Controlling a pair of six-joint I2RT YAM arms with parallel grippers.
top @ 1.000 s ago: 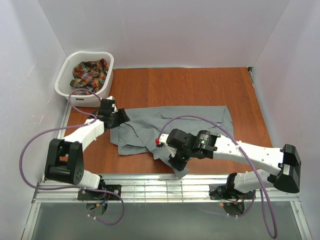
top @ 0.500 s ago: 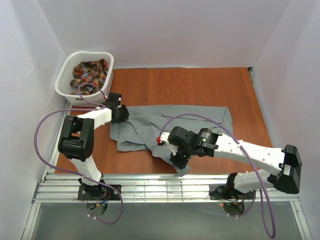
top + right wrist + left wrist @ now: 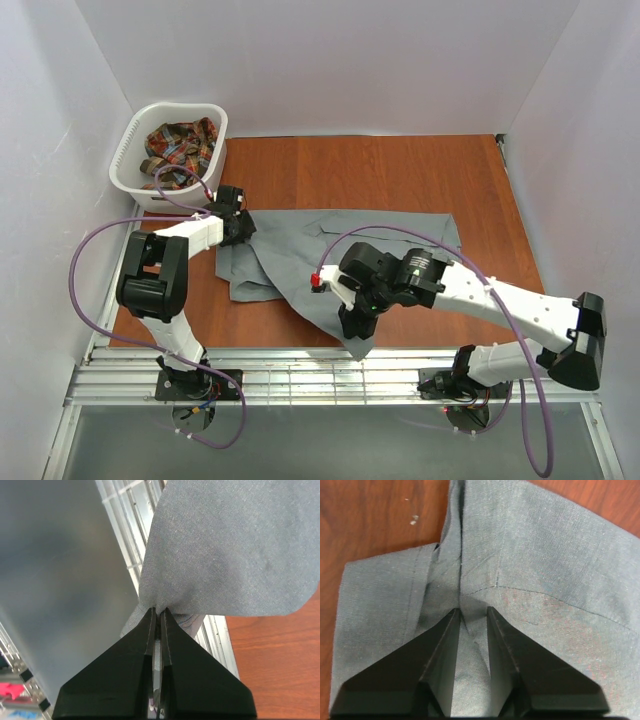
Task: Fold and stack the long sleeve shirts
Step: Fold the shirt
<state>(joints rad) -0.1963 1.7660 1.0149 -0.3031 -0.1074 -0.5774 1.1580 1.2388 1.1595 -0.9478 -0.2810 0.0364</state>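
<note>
The grey shirt [image 3: 290, 245] lies spread on the worktop [image 3: 400, 170]. My left claw [image 3: 472, 612] seems to pinch a ridge of cloth at its far-left corner. My right claw [image 3: 159, 611] is clamped on its near edge, raised by the front rail. The plaid shirt [image 3: 180, 145] sits in the basket [image 3: 160, 198].

We see a white laundry basket [image 3: 122, 160] beyond the left fingers [image 3: 440, 665] and off to their left, at the far left corner of the wooden table [image 3: 400, 170]. Small white specks [image 3: 413, 520] dot the bare wood ahead-left of those fingers. Metal rails [image 3: 132, 510] run beneath the right fingers [image 3: 135, 670], with a grey surface [image 3: 50, 580] to their left.
</note>
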